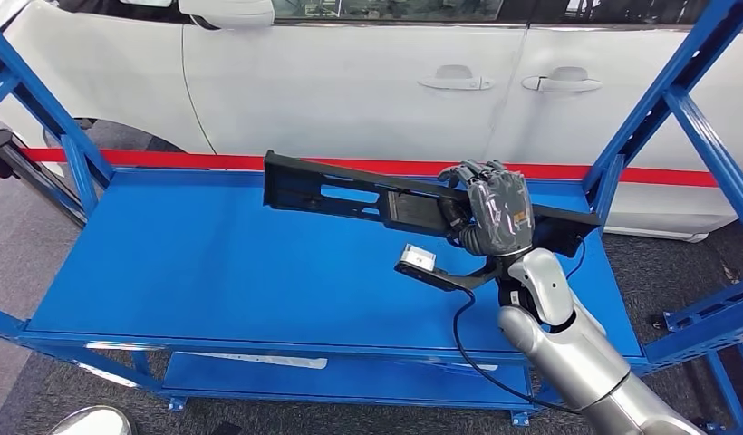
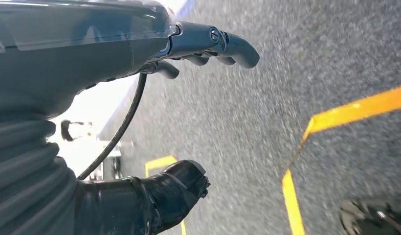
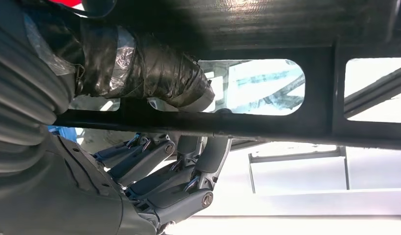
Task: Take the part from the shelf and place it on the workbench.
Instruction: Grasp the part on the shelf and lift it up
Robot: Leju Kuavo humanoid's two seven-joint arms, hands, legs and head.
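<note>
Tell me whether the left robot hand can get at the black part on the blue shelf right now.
Probably not: the left robot hand hangs open over grey floor, away from the shelf. The right robot hand already grips the black part.

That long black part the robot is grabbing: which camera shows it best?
The head view: the whole black part shows there, above the blue shelf, with the right hand gripping it near one end. The right wrist view shows a close stretch of its bars and cut-outs. The left wrist view looks at the floor.
</note>
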